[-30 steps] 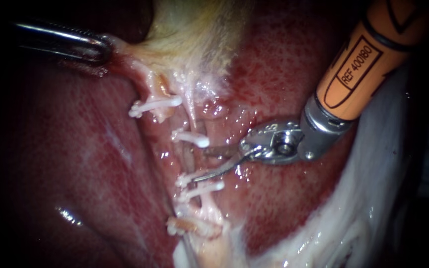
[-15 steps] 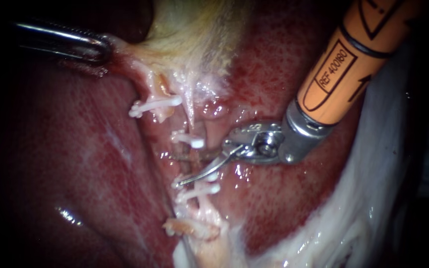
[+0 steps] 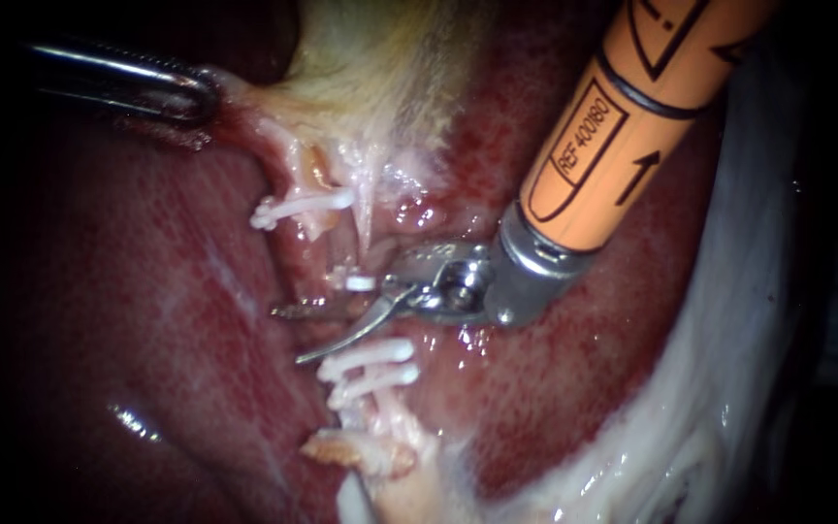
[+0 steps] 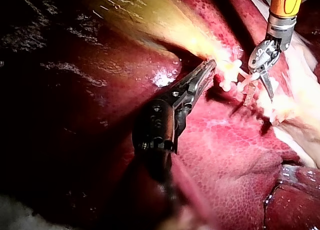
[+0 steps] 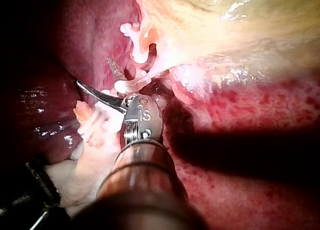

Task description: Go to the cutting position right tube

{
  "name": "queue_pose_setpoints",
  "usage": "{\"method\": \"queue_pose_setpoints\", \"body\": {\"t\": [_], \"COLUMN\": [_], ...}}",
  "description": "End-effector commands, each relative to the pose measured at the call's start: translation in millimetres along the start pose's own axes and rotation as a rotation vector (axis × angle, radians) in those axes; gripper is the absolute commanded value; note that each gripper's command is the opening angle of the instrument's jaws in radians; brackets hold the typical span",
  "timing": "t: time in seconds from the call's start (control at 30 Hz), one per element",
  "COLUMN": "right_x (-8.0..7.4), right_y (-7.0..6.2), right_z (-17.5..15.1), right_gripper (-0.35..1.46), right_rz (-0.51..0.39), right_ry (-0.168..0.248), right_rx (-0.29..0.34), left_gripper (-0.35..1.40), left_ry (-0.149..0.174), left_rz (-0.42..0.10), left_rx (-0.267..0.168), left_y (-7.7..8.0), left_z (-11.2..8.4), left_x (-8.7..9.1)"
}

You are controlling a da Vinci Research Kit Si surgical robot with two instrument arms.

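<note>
The right instrument [image 3: 288, 336] holds its claw open, two thin blades spread across the right tube [image 3: 378, 408]. They sit between a single clip [image 3: 359, 282] above and a pair of clips [image 3: 370, 355] below. The right wrist view shows only one blade clearly. The left wrist view shows the left instrument [image 4: 209, 67] best. Its claw seems closed on the neck of the gallbladder [image 4: 150, 19], near the upper edge of the liver [image 3: 147, 291].
</note>
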Motion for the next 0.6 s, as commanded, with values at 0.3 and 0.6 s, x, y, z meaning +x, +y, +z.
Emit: {"method": "queue_pose_setpoints", "body": {"t": [0.3,0.6], "right_x": [1.1,1.0], "right_y": [-2.0,-1.9], "right_z": [0.7,0.6], "right_gripper": [1.22,1.22], "right_rz": [0.003,0.008], "right_ry": [0.01,0.016], "right_rx": [0.025,0.019], "left_gripper": [-0.35,-0.35], "left_ry": [0.0,0.0], "left_rz": [0.0,0.0], "left_rx": [0.0,0.0], "left_y": [0.0,0.0], "left_z": [0.0,0.1], "left_x": [0.0,0.0]}}
